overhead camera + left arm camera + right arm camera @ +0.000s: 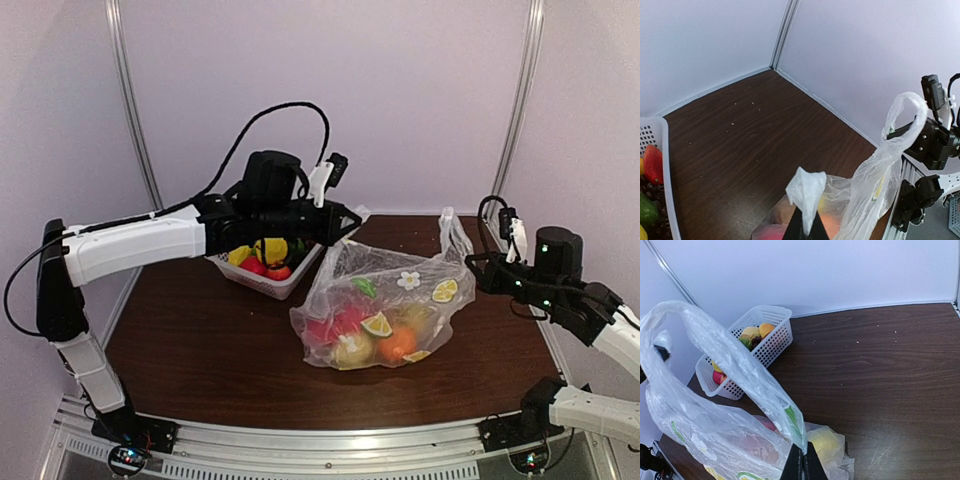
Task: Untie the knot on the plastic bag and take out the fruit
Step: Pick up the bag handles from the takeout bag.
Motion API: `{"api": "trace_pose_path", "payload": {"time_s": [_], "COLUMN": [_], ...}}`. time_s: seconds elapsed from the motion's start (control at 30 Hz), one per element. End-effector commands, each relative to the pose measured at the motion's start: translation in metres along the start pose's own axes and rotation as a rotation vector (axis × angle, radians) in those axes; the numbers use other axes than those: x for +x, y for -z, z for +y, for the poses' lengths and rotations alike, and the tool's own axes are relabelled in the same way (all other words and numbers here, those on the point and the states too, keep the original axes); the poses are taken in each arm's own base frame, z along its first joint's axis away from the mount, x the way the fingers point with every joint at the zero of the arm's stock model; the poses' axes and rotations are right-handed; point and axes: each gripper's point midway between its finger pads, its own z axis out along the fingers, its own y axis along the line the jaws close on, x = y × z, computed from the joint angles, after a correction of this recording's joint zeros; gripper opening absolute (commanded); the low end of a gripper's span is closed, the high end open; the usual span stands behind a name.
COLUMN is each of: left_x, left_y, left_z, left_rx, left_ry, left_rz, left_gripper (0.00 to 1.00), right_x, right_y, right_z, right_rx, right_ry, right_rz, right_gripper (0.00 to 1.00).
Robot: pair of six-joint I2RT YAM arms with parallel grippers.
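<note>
The plastic bag (385,300) lies at mid-table, clear film printed with flowers and lime slices. Inside it shows the fruit: a red one (328,326), a yellow-green one (352,349) and an orange one (397,343). No knot shows; the two handle ends are held apart. My left gripper (346,226) is shut on a tuft of the bag's left handle (806,192), lifted above the table. My right gripper (472,266) is shut on the base of the right handle loop (720,347), which stands up (452,228). A yellow fruit (826,441) sits just past the right fingertips.
A white lattice basket (285,283) with other fruit stands at the back left, under the left arm; its rim shows in the wrist views (664,165) (774,315). Bare brown tabletop (875,370) lies behind the bag. Enclosure walls close the back and sides.
</note>
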Motion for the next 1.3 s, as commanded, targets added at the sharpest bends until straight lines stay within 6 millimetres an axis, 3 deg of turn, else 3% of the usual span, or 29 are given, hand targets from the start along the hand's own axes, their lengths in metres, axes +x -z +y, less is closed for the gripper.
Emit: {"api": "trace_pose_path", "payload": {"time_s": [0.0, 0.13, 0.2, 0.33, 0.4, 0.53, 0.6, 0.83, 1.0, 1.27], "left_x": [-0.045, -0.044, -0.044, -0.031, -0.026, -0.02, -0.018, -0.003, 0.009, 0.003], "left_y": [0.049, 0.079, 0.093, 0.101, 0.104, 0.107, 0.107, 0.1, 0.094, 0.091], "left_z": [0.001, 0.012, 0.007, -0.008, -0.014, -0.024, -0.026, -0.024, -0.021, -0.025], "left_rx": [-0.042, -0.063, -0.036, 0.051, 0.087, 0.148, 0.164, 0.176, 0.175, 0.187], "left_ry": [-0.009, 0.021, 0.019, -0.002, -0.005, 0.002, 0.002, 0.007, 0.017, 0.019], "left_rz": [-0.169, -0.208, -0.22, -0.186, -0.171, -0.16, -0.157, -0.107, -0.078, -0.075], "left_gripper": [0.0, 0.0, 0.0, 0.0, 0.0, 0.0, 0.0, 0.0, 0.0, 0.0], "right_x": [0.002, 0.003, 0.006, 0.007, 0.003, -0.009, -0.013, -0.04, -0.05, -0.056], "right_y": [0.013, 0.02, 0.019, 0.018, 0.02, 0.035, 0.044, 0.064, 0.06, 0.055], "right_z": [-0.04, -0.05, -0.051, -0.034, -0.014, 0.031, 0.047, 0.081, 0.099, 0.115], "right_rx": [0.202, 0.241, 0.238, 0.143, 0.035, -0.178, -0.253, -0.396, -0.469, -0.533], "right_ry": [-0.092, -0.129, -0.142, -0.122, -0.082, 0.011, 0.065, 0.168, 0.243, 0.364], "right_rz": [-0.055, -0.09, -0.09, -0.074, -0.065, -0.039, -0.031, -0.086, -0.088, -0.065], "right_gripper": [0.0, 0.0, 0.0, 0.04, 0.17, 0.53, 0.65, 0.91, 1.0, 1.0]}}
